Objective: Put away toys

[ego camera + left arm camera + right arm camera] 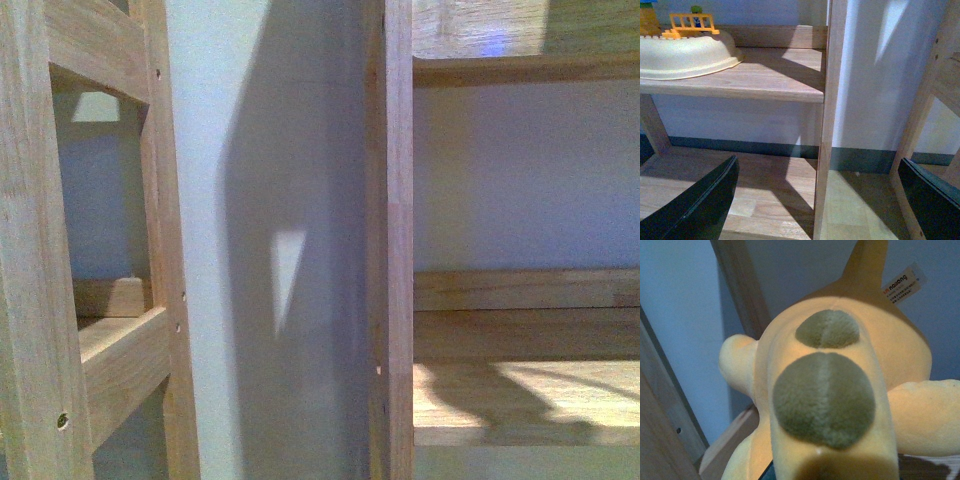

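Observation:
An orange-yellow plush toy fills the right wrist view, with two grey-green oval patches along its back, stubby limbs to each side and a white label on its far tip. My right gripper is shut on this plush toy; its fingers are hidden beneath the plush. In the left wrist view my left gripper is open, its dark fingers spread wide on either side of a wooden upright, holding nothing. Neither arm appears in the front view.
Wooden shelving frames stand close ahead against a pale wall. A bare wooden shelf board lies at the right. On a shelf in the left wrist view sits a cream basin with a yellow toy fence.

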`<act>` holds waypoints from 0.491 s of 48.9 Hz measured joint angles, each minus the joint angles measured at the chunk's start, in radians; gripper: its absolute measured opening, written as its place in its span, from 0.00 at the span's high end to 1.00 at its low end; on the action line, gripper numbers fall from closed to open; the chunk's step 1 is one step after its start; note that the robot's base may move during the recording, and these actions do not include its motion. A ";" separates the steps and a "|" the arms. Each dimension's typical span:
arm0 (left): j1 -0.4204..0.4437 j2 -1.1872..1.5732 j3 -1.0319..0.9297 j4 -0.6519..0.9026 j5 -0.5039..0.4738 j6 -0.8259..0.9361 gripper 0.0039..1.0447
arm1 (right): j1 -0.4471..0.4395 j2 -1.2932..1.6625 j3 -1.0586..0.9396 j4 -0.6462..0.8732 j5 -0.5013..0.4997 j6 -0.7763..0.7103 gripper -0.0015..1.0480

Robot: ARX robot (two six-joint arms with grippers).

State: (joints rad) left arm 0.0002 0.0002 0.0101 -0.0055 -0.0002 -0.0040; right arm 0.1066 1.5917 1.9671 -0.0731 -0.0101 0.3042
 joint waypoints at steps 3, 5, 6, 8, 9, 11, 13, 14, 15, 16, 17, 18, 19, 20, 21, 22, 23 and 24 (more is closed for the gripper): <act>0.000 0.000 0.000 0.000 0.000 0.000 0.06 | -0.005 0.015 0.007 -0.007 -0.007 0.010 0.93; 0.000 0.000 0.000 0.000 0.000 0.000 0.06 | -0.007 0.023 0.009 -0.008 -0.011 0.017 0.93; 0.000 0.000 0.000 0.000 0.000 0.000 0.06 | -0.008 0.028 0.010 -0.009 -0.016 0.023 0.93; 0.000 0.000 0.000 0.000 0.000 0.000 0.06 | -0.011 0.039 0.012 -0.016 -0.033 0.037 0.93; 0.000 0.000 0.000 0.000 0.000 0.000 0.06 | -0.011 0.041 0.012 -0.017 -0.038 0.047 0.93; 0.000 0.000 0.000 0.000 0.000 0.000 0.06 | -0.011 0.049 0.012 -0.017 -0.050 0.064 0.93; 0.000 0.000 0.000 0.000 0.000 0.000 0.06 | -0.011 0.051 0.012 -0.017 -0.055 0.070 0.93; 0.000 0.000 0.000 0.000 0.000 0.000 0.06 | -0.009 0.053 0.012 -0.017 -0.061 0.075 0.93; 0.000 0.000 0.000 0.000 0.000 0.000 0.06 | -0.007 0.055 0.011 -0.017 -0.066 0.082 0.93; 0.000 0.000 0.000 0.000 0.000 0.000 0.06 | -0.006 0.056 0.010 -0.017 -0.069 0.086 0.93; 0.000 0.000 0.000 0.000 0.000 0.000 0.06 | -0.005 0.056 0.010 -0.018 -0.074 0.088 0.93; 0.000 0.000 0.000 0.000 0.000 0.000 0.06 | -0.003 0.057 0.008 -0.020 -0.082 0.095 0.93; 0.000 0.000 0.000 0.000 0.000 0.000 0.06 | -0.001 0.057 0.006 -0.021 -0.087 0.097 0.93; 0.000 0.000 0.000 0.000 0.000 0.000 0.06 | 0.002 0.057 0.004 -0.023 -0.096 0.102 0.93; 0.000 0.000 0.000 0.000 0.000 0.000 0.06 | 0.006 0.058 0.002 -0.023 -0.105 0.103 0.93; 0.000 0.000 0.000 0.000 0.000 0.000 0.06 | 0.008 0.058 0.001 -0.023 -0.106 0.104 0.93; 0.000 0.000 0.000 0.000 0.000 0.000 0.06 | 0.011 0.059 0.000 -0.023 -0.114 0.105 0.93; 0.000 0.000 0.000 0.000 0.000 0.000 0.06 | 0.013 0.060 0.000 -0.023 -0.117 0.104 0.93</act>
State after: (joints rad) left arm 0.0002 0.0002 0.0101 -0.0055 -0.0002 -0.0040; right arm 0.1200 1.6516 1.9675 -0.0959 -0.1276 0.4084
